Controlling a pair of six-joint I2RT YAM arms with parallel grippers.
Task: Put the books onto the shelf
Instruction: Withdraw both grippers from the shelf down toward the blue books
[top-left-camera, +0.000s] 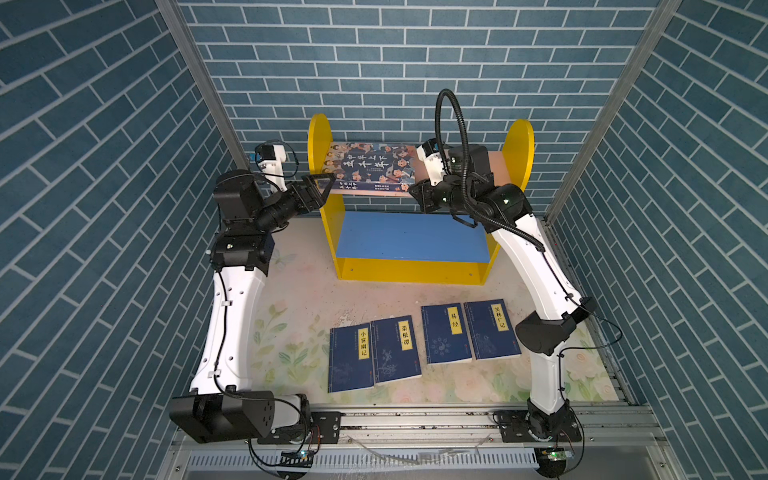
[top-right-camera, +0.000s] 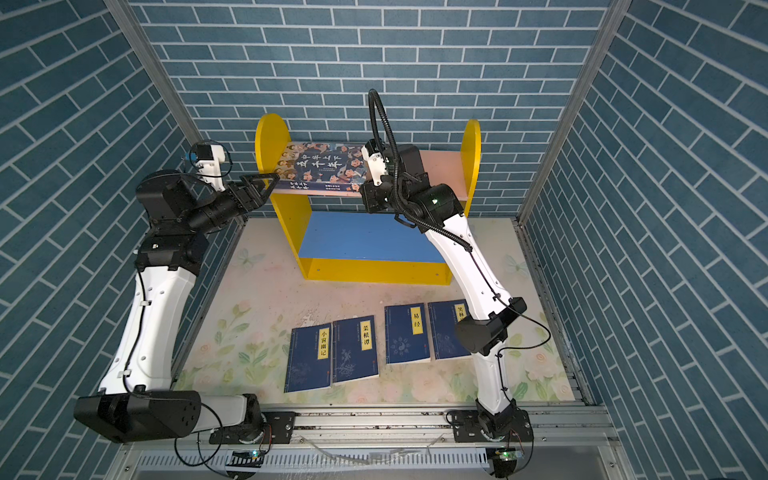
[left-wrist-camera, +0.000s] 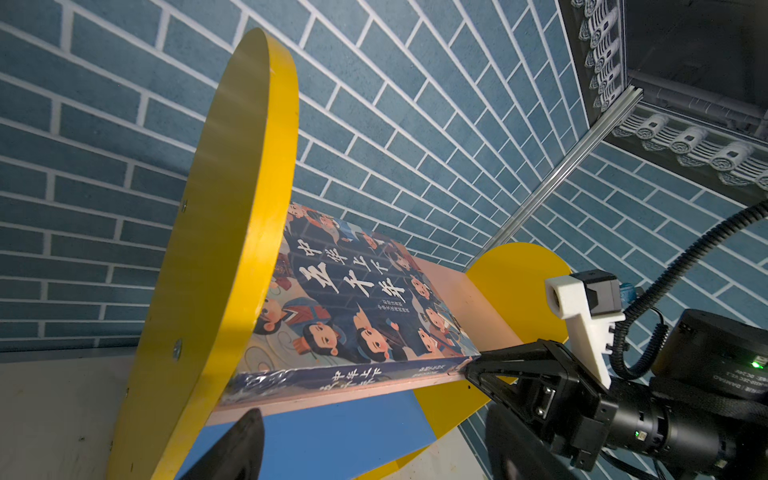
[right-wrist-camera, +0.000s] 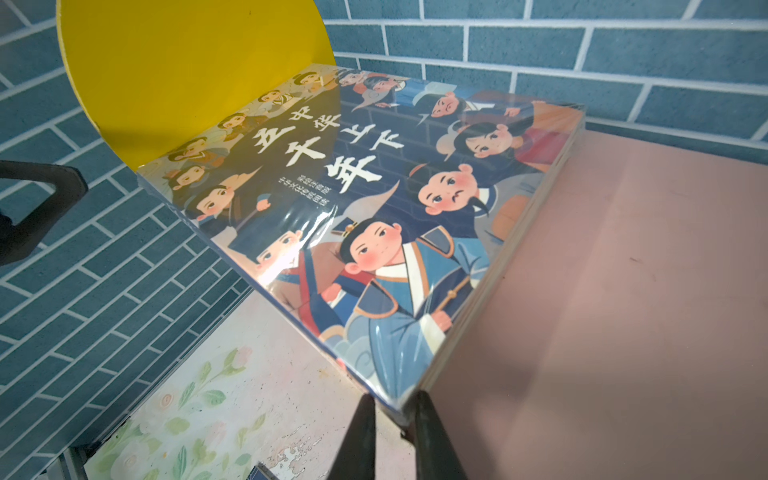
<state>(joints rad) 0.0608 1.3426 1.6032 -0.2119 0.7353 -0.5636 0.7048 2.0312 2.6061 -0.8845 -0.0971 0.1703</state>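
The large book with cartoon faces lies flat on the shelf's pink upper board, pushed against the yellow left side. My right gripper straddles that book's near right corner with its jaws narrowly parted; one finger stands slightly off the corner. My left gripper hangs wide open by the shelf's left side, level with the book's spine, holding nothing. Several thin navy books with yellow labels lie flat in a row on the mat.
The blue lower board carries nothing. The shelf stands against the brick back wall. Brick side walls and metal posts close in both flanks. The right arm's elbow hangs beside the rightmost navy book.
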